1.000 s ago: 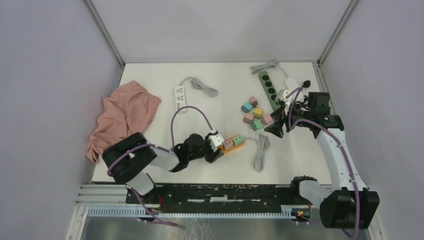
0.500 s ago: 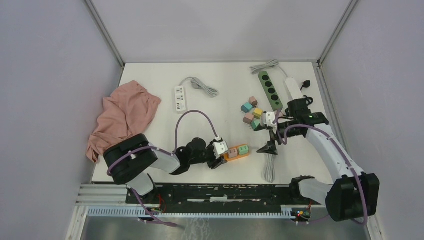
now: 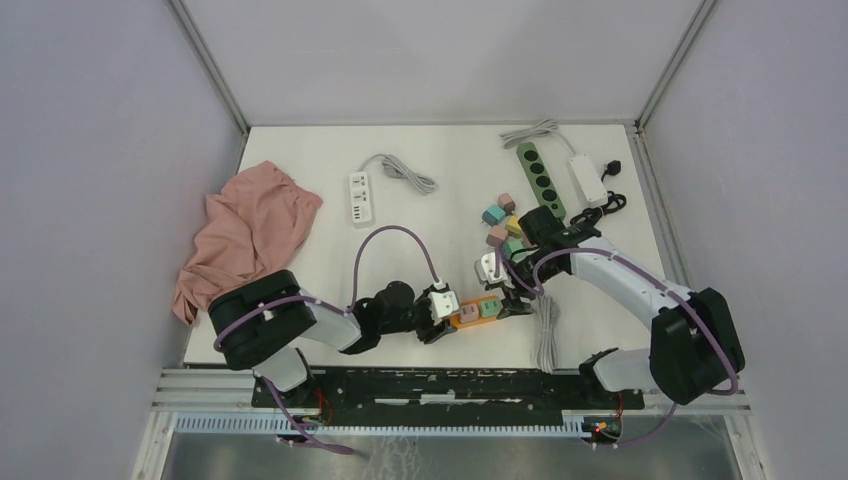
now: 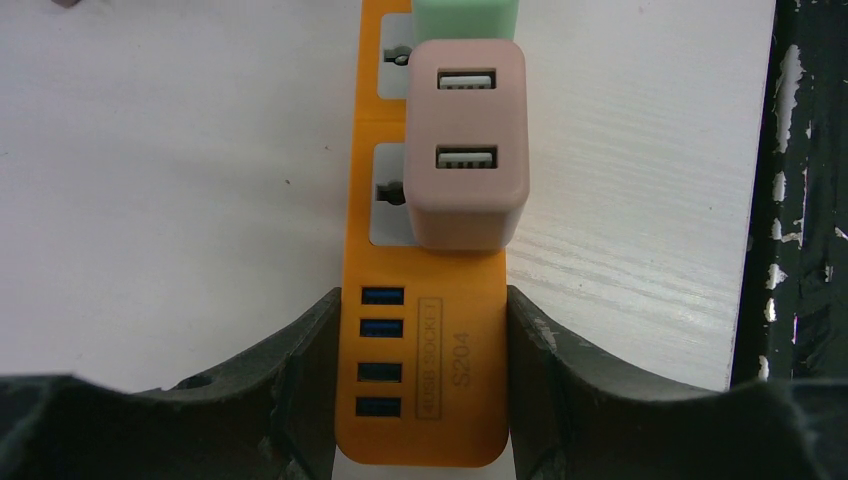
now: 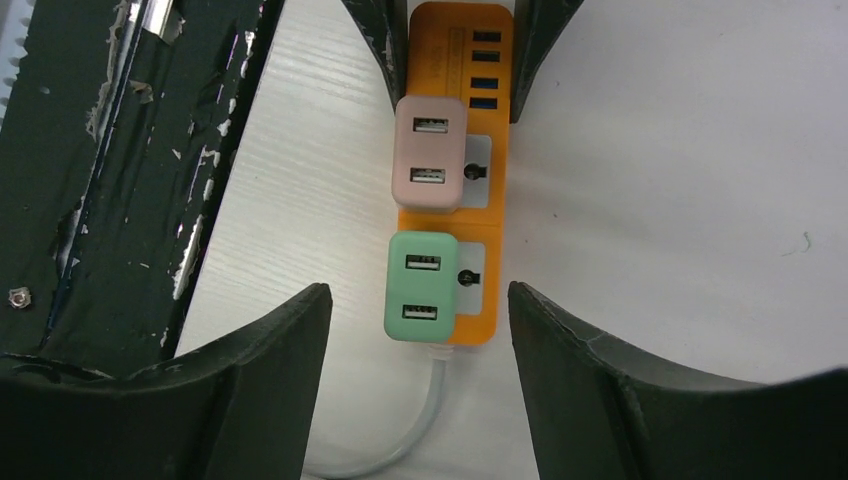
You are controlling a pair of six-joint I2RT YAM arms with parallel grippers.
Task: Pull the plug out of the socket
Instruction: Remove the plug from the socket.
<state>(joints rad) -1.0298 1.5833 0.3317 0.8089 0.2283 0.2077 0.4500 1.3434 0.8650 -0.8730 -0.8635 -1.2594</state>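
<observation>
White tabletop (image 3: 440, 160), pale walls on three sides.

Item 1: orange power strip (image 4: 425, 340), flat on the table near the front edge, midway between the arms. Two USB charger plugs are seated in it: pink plug (image 4: 465, 150) beside the row of blue USB ports, green plug (image 5: 420, 285) at the cable end.

Item 2: left gripper (image 4: 422, 310), clenched on the strip's USB end, one finger against each long side.

Item 3: right gripper (image 5: 415, 295), partly open and closing, the green plug between its fingers with a clear gap on both sides; its height above the plug cannot be told.

Handling note, by judgement: the green plug is the one to draw. Centre it, lower until the pads meet its flat sides, close firmly, then pull straight off the strip's face without rocking, the left gripper anchoring the strip.

Elsewhere: loose charger cubes (image 3: 500, 220), green power strip (image 3: 540, 180), white power strip (image 3: 360, 197), pink cloth (image 3: 250, 225).
</observation>
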